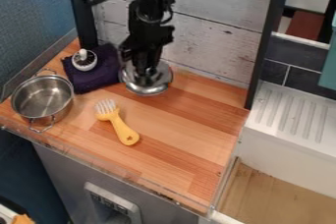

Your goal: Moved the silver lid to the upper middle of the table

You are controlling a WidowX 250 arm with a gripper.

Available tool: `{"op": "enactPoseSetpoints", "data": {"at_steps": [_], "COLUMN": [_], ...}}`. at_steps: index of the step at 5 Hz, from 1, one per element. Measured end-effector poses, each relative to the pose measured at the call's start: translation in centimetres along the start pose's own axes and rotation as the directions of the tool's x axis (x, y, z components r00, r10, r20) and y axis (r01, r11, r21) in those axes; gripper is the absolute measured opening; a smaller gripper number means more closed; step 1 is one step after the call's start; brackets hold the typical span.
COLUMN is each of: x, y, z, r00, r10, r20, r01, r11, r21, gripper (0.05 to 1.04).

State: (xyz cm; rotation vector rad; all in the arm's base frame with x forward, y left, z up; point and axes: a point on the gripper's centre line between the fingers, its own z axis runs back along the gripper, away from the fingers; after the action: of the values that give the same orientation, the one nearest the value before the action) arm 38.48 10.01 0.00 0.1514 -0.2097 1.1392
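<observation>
The black gripper (144, 67) hangs down at the upper middle of the wooden table (190, 120), right over the silver lid (150, 86). Its lower end covers the middle of the lid, where a knob might be. The round, shiny lid lies near the back wall, just right of the dark cloth. Whether the lid rests fully on the wood or is held slightly up, I cannot tell.
A silver pot (42, 98) with two handles stands at the left edge. Behind it, a dark purple cloth (95, 78) bears a small white round object (85, 60). A yellow-handled fork-like utensil (121, 127) lies mid-table. The white sink unit (289, 129) adjoins on the right.
</observation>
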Motion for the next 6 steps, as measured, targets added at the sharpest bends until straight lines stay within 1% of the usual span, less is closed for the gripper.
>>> {"op": "enactPoseSetpoints", "data": {"at_steps": [1, 2, 3, 4, 5, 6], "x": [-0.1, -0.3, -0.8, -0.8, -0.5, -0.7], "y": [-0.5, -0.7, -0.7, -0.8, -0.5, -0.1], "z": [-1.2, -2.0, -3.2, -3.2, -3.3, -3.4], "r00": [1.0, 0.998, 0.995, 0.995, 0.997, 0.997], "r10": [-0.011, -0.02, -0.044, -0.046, -0.038, -0.027], "r20": [-0.021, -0.064, -0.091, -0.087, -0.071, -0.073], "r01": [0.012, 0.02, 0.046, 0.048, 0.041, 0.03], "r11": [1.0, 1.0, 0.999, 0.999, 0.999, 0.999], "r21": [0.009, 0.003, 0.017, 0.014, 0.032, 0.043], "gripper": [0.282, 0.282, 0.282, 0.345, 0.654, 0.947]}}
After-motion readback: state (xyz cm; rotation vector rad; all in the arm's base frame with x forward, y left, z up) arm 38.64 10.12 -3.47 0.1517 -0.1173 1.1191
